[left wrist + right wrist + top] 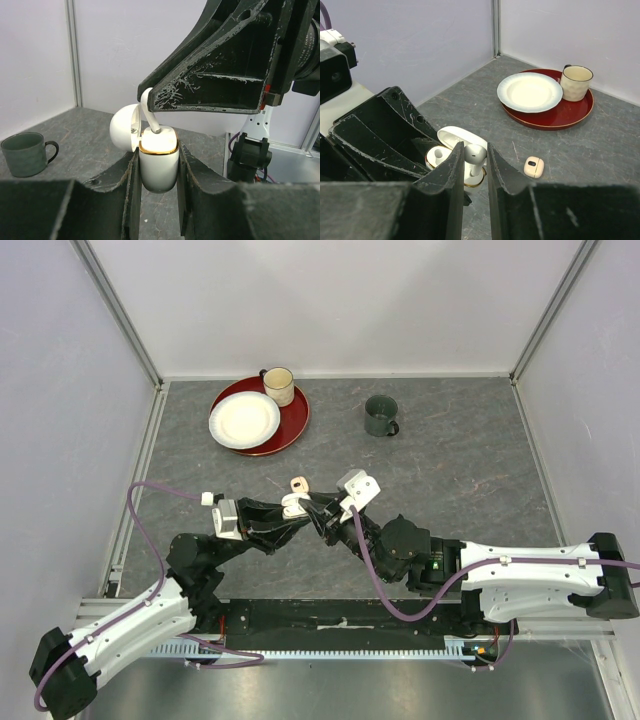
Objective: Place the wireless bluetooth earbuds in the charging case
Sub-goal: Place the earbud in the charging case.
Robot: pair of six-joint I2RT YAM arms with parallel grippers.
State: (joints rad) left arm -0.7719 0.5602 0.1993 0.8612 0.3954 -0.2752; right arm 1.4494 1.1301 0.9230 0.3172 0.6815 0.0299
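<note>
The left hand (pixel 158 167) clamps the open charging case (pixel 159 175) by its sides while the right hand (pixel 475 162) pinches a tiny, probably slippery earbud (pixel 475 152) by its head.

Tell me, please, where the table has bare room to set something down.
Free: between the green mug and right wall; left side in front of the red tray. Crowded: centre, where left gripper and right gripper meet at the charging case, peach item beside.

The place looks like a robotics lab cell: a grey bench (pixel 470 490) walled by plain lilac panels (pixel 330 300) on aluminium framing (pixel 118 310), with bolted-down robot arms (pixel 520 575).
</note>
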